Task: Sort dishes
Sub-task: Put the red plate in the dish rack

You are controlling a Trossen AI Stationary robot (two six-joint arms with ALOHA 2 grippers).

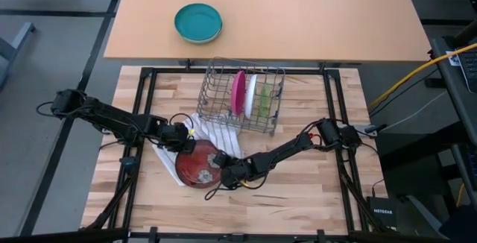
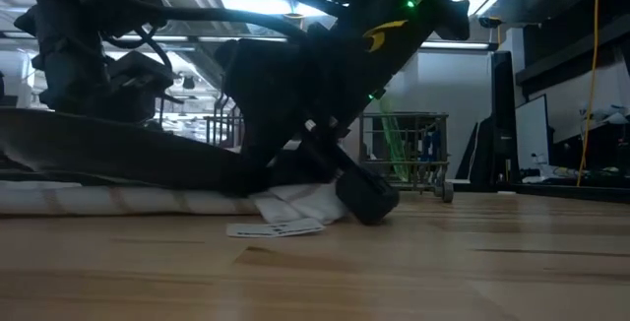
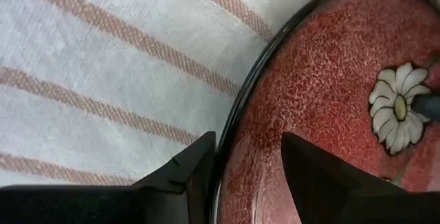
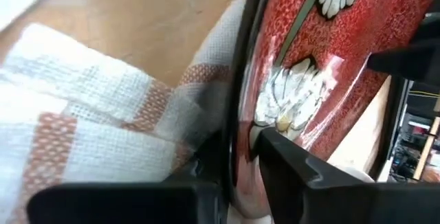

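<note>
Two dark jointed arms with black cables, yellow markings and a green light.

Even overhead light on the counter (image 1: 298, 176), bright ceiling strips in the low view, arms backlit dark, right wrist close-up slightly blurred, glare on dark red plate (image 4: 323, 80)

overhead, table-level, two close wrist views

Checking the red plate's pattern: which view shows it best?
The left wrist view: the dark red plate shows its speckles and daisy clearly. The right wrist view shows it at a slant; the high view shows it small, the low view not at all.
</note>
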